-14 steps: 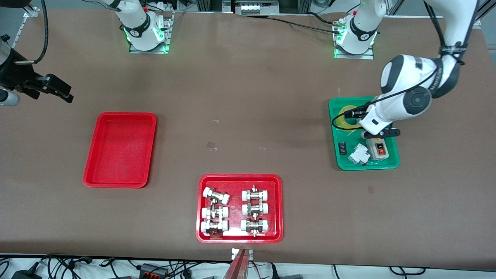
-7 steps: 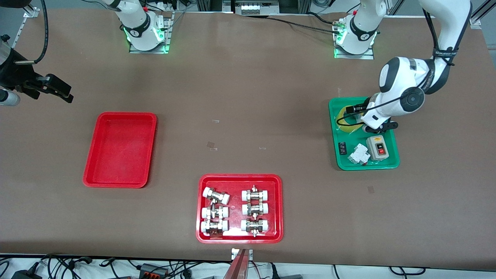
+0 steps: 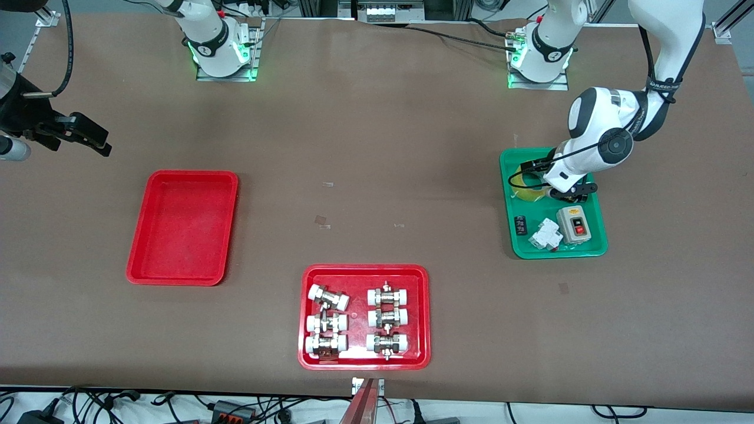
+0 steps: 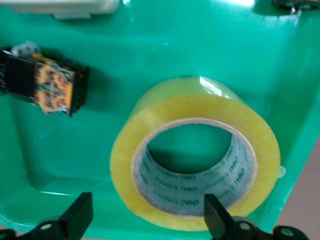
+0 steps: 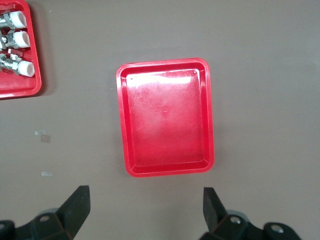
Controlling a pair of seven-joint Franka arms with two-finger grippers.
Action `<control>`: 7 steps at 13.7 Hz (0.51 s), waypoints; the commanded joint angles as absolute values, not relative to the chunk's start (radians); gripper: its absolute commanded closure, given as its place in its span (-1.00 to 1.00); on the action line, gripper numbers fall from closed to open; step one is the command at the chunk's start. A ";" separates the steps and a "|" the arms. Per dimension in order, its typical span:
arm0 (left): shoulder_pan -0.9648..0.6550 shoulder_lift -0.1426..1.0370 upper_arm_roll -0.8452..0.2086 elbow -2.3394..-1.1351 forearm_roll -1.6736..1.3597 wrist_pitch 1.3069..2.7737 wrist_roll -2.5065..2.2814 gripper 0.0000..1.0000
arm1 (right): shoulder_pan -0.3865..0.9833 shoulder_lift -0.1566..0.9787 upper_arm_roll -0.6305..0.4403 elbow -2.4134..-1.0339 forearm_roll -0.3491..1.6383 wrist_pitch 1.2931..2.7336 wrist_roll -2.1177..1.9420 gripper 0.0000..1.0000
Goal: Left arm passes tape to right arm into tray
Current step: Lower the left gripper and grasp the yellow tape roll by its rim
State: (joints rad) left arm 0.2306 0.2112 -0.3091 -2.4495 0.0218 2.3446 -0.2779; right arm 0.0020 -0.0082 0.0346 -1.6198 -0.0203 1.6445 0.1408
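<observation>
My left gripper (image 4: 145, 217) sits low over the tape (image 4: 195, 162) in the green tray (image 4: 125, 65), fingers (image 4: 77, 217) wide to straddle its wall; right gripper (image 5: 145, 212) waits spread near the empty red tray

My own left wrist covers part of the tape (image 3: 526, 189) in the front view; much of its yellow ring shows. My left jaws are cut off by the left wrist view's edge, tips alone showing. The fittings tray (image 5: 17, 55) is cropped in the right wrist view. Small parts in the green tray (image 3: 554, 250) are too small to tell.
</observation>
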 commanded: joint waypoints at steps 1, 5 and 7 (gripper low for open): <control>0.265 0.229 -0.310 -2.456 0.057 2.376 -0.265 -0.16 | 0.002 -0.003 0.037 -1.598 -0.018 1.631 0.133 -1.00; 0.296 0.244 -0.308 -2.451 0.057 2.404 -0.264 0.30 | 0.002 -0.003 0.037 -1.598 -0.018 1.631 0.133 -1.00; 0.301 0.235 -0.313 -2.450 0.057 2.396 -0.262 0.98 | 0.002 -0.003 0.038 -1.598 -0.018 1.631 0.133 -1.00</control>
State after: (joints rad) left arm 0.2803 0.2388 -0.3045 -2.4497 0.0381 2.3929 -0.2754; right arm 0.0020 -0.0082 0.0347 -1.6198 -0.0203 1.6445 0.1408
